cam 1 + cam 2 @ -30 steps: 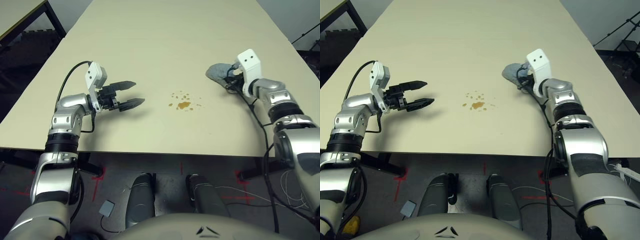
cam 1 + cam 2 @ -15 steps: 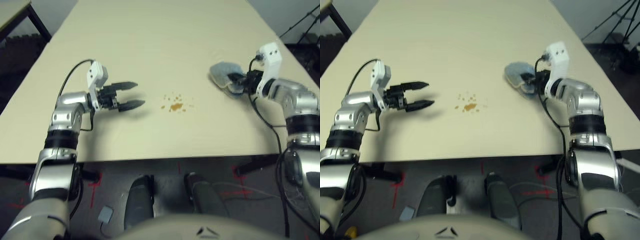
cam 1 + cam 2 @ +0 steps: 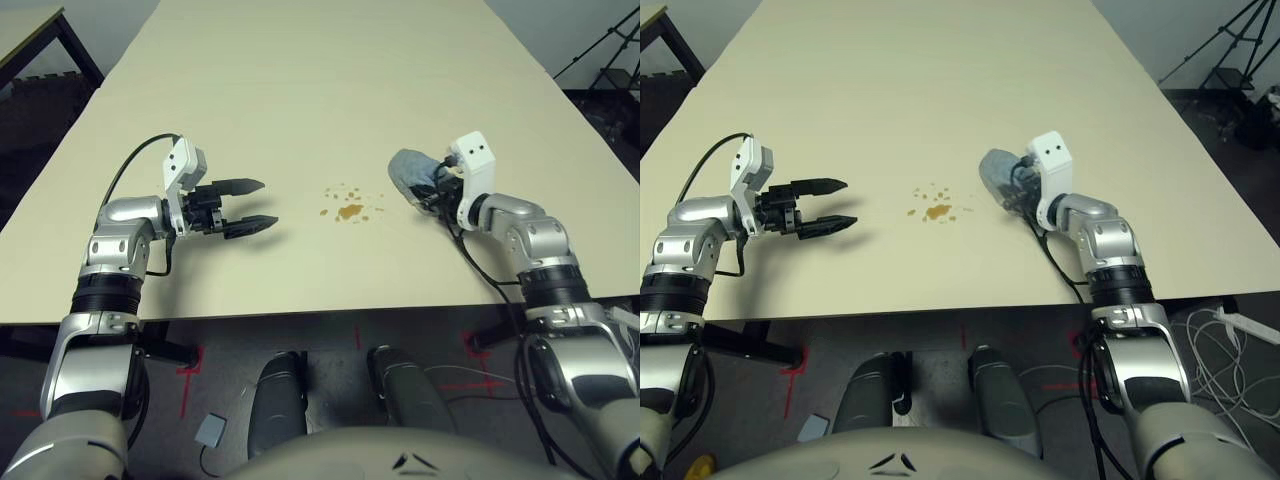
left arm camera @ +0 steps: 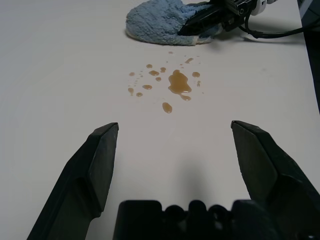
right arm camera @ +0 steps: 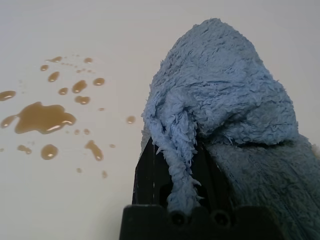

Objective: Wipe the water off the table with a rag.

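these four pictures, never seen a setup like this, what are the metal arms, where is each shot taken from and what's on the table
This is a humanoid robot with two silver arms, each ending in a gripper of two black fingers. The two wide pictures come from a stereo camera on its head, looking down at the large pale cream table. The two close-ups come from a camera on each wrist, looking along that gripper's fingers.

On the table lies the water, a small amber-brown blotch with scattered droplets. The left gripper is open and holds nothing, pointing toward the spill. The right gripper is shut on the light blue terry cloth rag, which rests on the table just beside the spill, on the robot's right of it.
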You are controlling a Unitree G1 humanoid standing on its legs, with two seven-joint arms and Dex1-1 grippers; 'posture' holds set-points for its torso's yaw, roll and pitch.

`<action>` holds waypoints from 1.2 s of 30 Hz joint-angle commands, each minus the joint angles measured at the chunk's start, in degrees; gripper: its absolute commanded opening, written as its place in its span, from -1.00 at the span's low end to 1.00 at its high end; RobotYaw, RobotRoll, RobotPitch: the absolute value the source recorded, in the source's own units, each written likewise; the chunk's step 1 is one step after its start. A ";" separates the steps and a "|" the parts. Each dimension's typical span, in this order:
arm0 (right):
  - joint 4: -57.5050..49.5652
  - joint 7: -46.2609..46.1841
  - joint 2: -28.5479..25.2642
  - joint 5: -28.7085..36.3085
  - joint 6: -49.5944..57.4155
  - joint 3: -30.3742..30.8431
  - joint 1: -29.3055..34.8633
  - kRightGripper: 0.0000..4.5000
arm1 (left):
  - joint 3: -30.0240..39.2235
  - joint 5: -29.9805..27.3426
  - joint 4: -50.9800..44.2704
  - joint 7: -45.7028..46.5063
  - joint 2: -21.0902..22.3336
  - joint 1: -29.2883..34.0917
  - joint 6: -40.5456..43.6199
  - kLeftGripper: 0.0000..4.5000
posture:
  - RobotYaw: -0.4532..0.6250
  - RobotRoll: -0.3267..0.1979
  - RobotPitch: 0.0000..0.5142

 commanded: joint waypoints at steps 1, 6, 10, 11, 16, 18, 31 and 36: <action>2.71 1.09 4.09 -0.78 1.11 5.05 0.40 -1.00 | 0.86 -0.40 -1.96 0.13 1.11 1.09 0.80 1.00 | -0.53 0.25 -0.46; 2.29 2.99 7.54 -1.91 1.72 9.03 0.34 -1.00 | 1.27 -0.51 -2.83 0.45 1.50 1.98 1.38 1.00 | -0.52 0.25 -0.43; 1.69 4.00 9.59 -2.39 2.16 11.41 0.31 -1.00 | 1.55 -0.43 -3.07 0.64 1.55 2.22 1.57 1.00 | -0.52 0.25 -0.41; 1.43 4.34 10.14 -2.40 2.33 12.08 0.35 -1.00 | 1.58 -0.46 -3.15 0.64 1.56 2.28 1.62 1.00 | -0.52 0.25 -0.41; -1.58 6.88 12.75 -1.95 4.18 16.25 1.40 -1.00 | 1.70 -0.52 -3.86 1.01 1.46 2.82 1.91 1.00 | -0.51 0.25 -0.39; -2.89 7.71 13.34 -1.54 5.05 17.18 1.79 -1.00 | 1.74 -0.56 -4.27 1.20 1.39 3.06 2.13 1.00 | -0.51 0.25 -0.38; -6.66 12.33 8.41 0.04 9.40 16.62 1.51 -1.00 | 1.25 -0.52 -4.07 1.76 0.55 2.68 2.14 1.00 | -0.54 0.25 -0.40; -7.97 14.86 3.47 1.08 11.70 16.52 0.94 -1.00 | 0.88 -0.23 -3.33 1.72 -0.03 1.96 1.76 1.00 | -0.56 0.25 -0.42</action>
